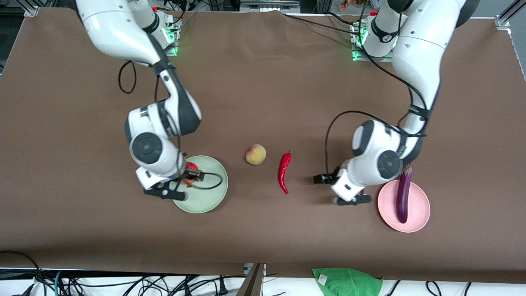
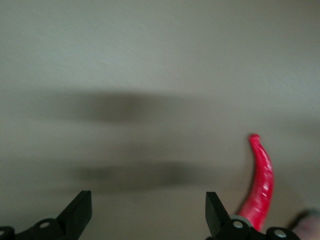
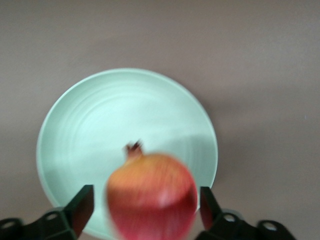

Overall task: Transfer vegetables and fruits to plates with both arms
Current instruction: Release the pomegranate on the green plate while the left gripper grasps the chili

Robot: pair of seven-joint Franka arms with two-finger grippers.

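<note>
The eggplant [image 1: 404, 193] already lies on the pink plate [image 1: 419, 213]; the red fruit [image 3: 152, 195] sits between the right hand's [image 3: 146, 205] parted fingers over the green plate [image 1: 213, 197] — apparently just let go. The left hand [image 2: 149, 210] hovers wide open, empty, beside the chili [image 1: 284, 172]. The peach [image 1: 256, 154] waits on the table [image 1: 263, 82].

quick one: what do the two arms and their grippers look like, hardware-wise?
Both arms have glossy white shells with black joint bands and loose black cables. The left gripper and right gripper are black with two wedge-shaped fingers. Bases glow green.
</note>
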